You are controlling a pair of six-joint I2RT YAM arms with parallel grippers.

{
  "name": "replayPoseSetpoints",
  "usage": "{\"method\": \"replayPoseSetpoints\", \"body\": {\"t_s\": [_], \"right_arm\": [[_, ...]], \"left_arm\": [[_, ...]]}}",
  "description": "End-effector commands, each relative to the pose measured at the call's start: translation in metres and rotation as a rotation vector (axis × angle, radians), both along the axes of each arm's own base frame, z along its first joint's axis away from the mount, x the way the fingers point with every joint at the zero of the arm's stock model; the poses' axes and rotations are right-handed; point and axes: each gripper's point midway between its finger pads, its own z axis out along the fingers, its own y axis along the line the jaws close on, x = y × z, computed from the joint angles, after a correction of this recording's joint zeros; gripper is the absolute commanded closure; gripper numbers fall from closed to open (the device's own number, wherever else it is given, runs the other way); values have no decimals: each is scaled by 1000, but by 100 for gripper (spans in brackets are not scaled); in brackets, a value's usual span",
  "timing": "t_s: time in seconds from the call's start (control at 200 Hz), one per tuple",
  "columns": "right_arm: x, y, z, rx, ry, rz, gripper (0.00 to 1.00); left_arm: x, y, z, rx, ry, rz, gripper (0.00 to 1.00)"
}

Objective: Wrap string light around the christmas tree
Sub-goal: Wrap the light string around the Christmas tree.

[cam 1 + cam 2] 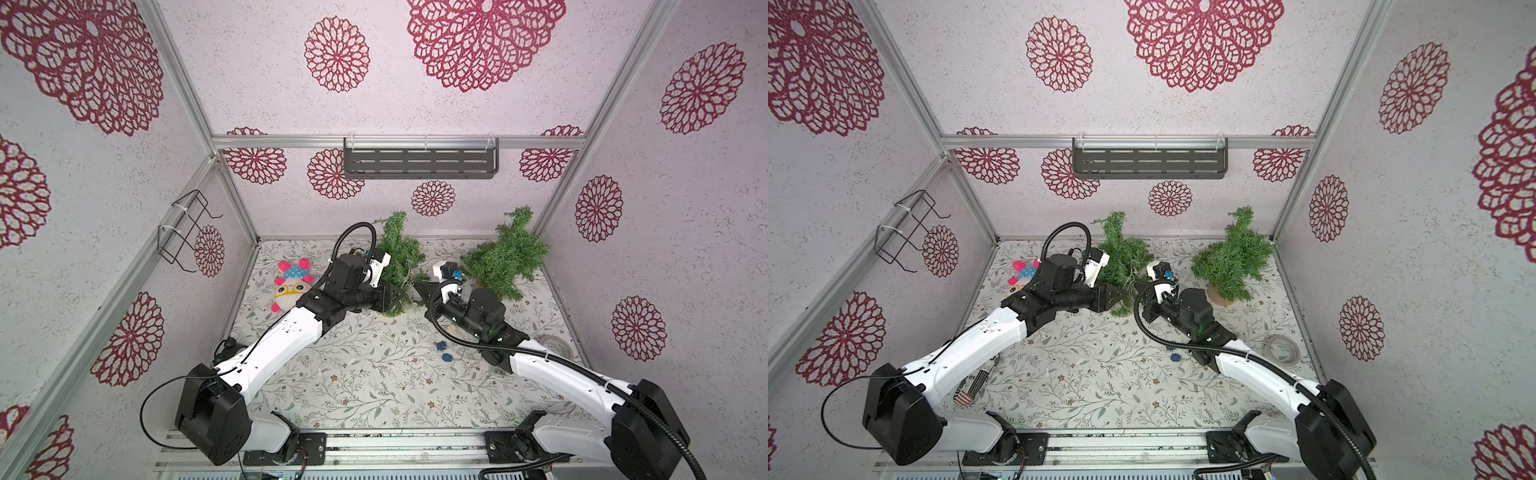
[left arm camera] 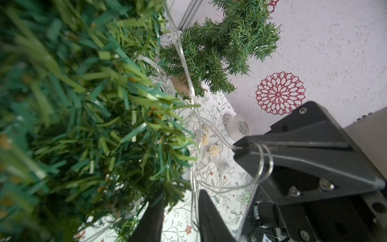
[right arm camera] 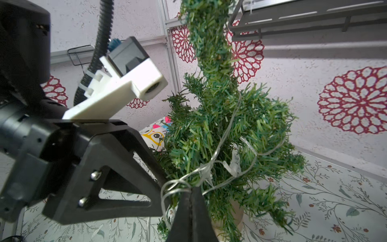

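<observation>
Beside tree — right tool clamped on string light, anchoring wrap; left tool apart, straddling it, likely for handover.

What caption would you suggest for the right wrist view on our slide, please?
Right gripper shut on the string light, whose wire loops across the small Christmas tree.

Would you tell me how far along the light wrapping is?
Done: string light already drapes the lower branches of the christmas tree. In hand: the right gripper pinches the strand; the left gripper sits open around it. Left: the treetop is bare.
</observation>
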Motion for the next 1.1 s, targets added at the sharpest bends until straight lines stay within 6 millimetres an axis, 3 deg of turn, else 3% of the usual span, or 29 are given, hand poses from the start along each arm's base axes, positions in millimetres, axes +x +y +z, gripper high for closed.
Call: {"method": "replayPoseSetpoints", "body": {"t_s": [0.0, 0.165, 0.44, 0.615, 0.841, 1.096], "right_arm": [[-6, 0, 31, 79, -57, 15, 100], [-2, -18, 14, 34, -34, -50, 100], [32, -91, -29, -123, 67, -361, 100], [27, -70, -17, -30, 71, -261, 100], [14, -61, 3, 52, 59, -179, 100], [12, -49, -13, 14, 115, -134, 100]], "left_arm": [[-1, -3, 16, -22, -42, -11, 83], [3, 12, 31, -6, -96, 33, 100], [5, 37, 44, -3, -141, 91, 100], [7, 47, 50, -5, -156, 120, 100], [6, 47, 50, -14, -139, 125, 100], [-39, 51, 89, -122, -221, 55, 100]]}}
